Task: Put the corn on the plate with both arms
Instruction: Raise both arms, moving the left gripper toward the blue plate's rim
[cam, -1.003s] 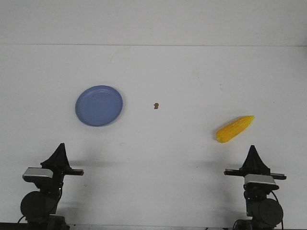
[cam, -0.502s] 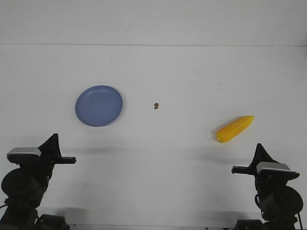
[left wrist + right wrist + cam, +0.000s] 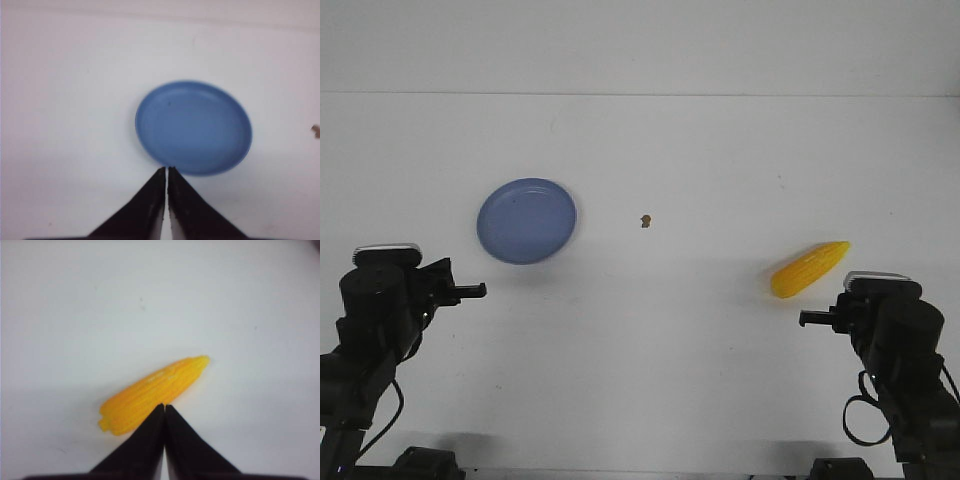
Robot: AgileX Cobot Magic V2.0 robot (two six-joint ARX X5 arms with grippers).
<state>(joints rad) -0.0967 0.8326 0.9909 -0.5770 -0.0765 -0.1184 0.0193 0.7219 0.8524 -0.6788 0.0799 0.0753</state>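
Note:
The blue plate (image 3: 527, 220) lies left of the table's middle and holds nothing. A yellow corn (image 3: 809, 269) lies on its side at the right, pointed end toward the far right. My left arm (image 3: 388, 300) hovers near the front left, on the near side of the plate. In the left wrist view my left gripper (image 3: 166, 169) is shut and empty, its tip in line with the near rim of the plate (image 3: 194, 127). My right arm (image 3: 893, 322) hangs just to the near side of the corn. The right gripper (image 3: 165, 406) is shut and empty, above the near flank of the corn (image 3: 152, 392).
A small brown speck (image 3: 645, 220) sits on the white table (image 3: 650, 330) between plate and corn. The table's far edge meets a white wall (image 3: 640, 45).
Both arms have risen from their low folded pose and tipped their grippers forward and down, the left toward the plate, the right toward the corn. Plate and corn have not moved.

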